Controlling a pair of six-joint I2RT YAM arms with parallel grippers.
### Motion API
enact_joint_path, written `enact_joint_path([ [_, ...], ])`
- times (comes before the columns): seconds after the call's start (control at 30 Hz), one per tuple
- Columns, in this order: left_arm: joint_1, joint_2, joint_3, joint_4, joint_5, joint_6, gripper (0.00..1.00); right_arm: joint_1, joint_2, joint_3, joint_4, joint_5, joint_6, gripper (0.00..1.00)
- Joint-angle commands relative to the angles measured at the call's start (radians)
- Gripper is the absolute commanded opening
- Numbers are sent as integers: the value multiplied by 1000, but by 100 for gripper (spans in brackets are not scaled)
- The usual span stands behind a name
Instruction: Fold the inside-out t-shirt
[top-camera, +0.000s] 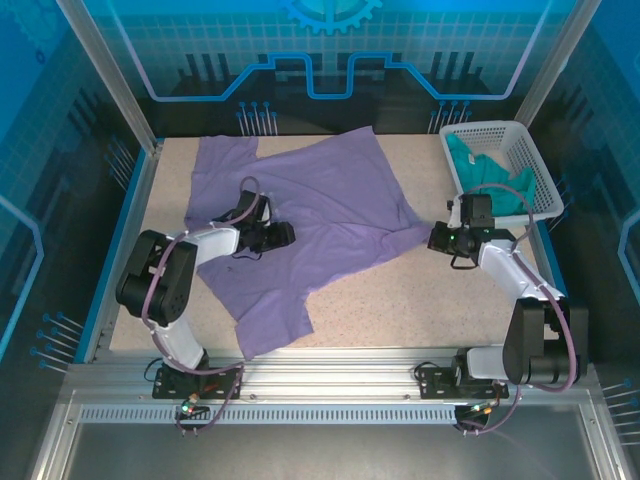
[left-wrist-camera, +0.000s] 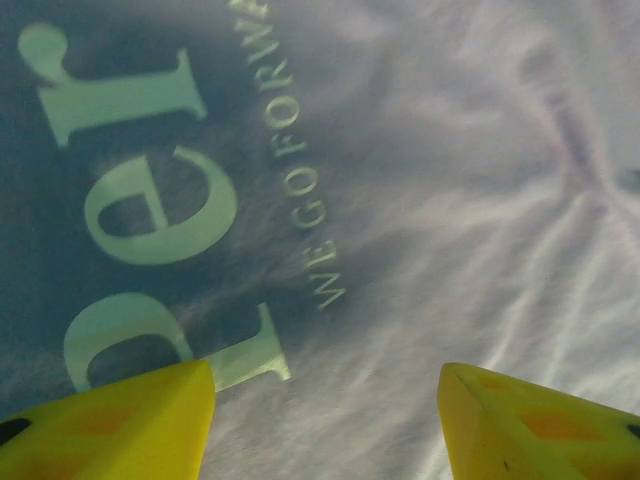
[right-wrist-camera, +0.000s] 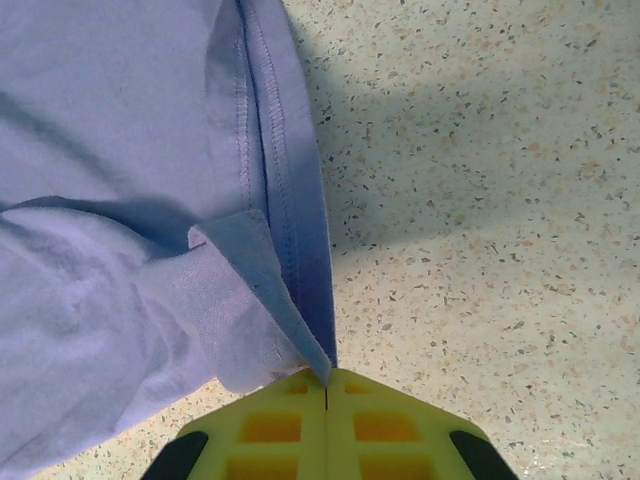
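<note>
Clearly soft and light, the inside-out t-shirt (top-camera: 330, 200) lies rumpled across the bench (top-camera: 430, 300). The right hand (right-wrist-camera: 327, 388) is pressed together, pinching its stitched hem; the left hand (left-wrist-camera: 325, 390) hovers spread over its middle. Seamed edges probably give the surest hold.

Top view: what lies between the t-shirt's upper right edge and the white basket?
Bare speckled table, seen in the top view, separates the t-shirt and basket.

Bright, soft shadows, left wrist view blurred
</note>
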Motion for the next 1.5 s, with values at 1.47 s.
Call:
enact_joint_path([
  [1.47,-248,-661,-464,-402,-358,-189,62,179,-103,-51,-2,12,-32,0],
])
